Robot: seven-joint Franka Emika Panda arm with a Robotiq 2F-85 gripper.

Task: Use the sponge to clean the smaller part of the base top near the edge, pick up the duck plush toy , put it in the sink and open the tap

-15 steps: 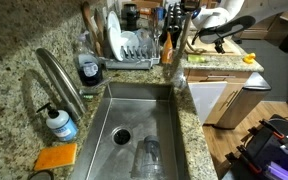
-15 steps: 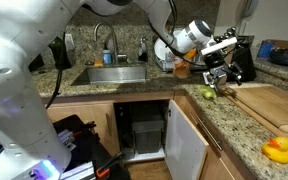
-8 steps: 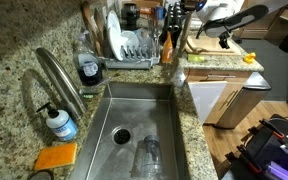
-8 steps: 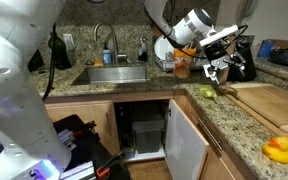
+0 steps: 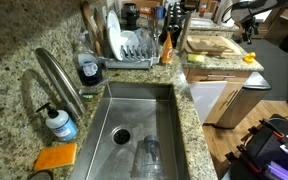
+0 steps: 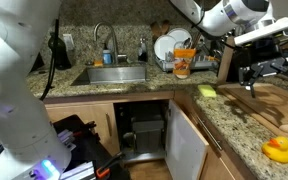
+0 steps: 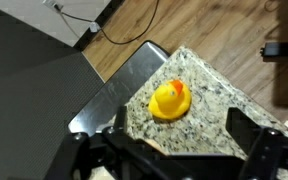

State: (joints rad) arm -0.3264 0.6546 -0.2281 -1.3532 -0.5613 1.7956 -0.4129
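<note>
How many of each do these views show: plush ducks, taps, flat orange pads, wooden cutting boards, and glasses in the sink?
duck plush toy: 1
tap: 1
orange pad: 1
cutting boards: 2
glass lying in the sink: 1
Total: 6

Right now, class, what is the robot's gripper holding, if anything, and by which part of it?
Nothing is held. The gripper has open, empty jaws, clear of the duck plush toy, which sits on the base top near its corner.
</note>
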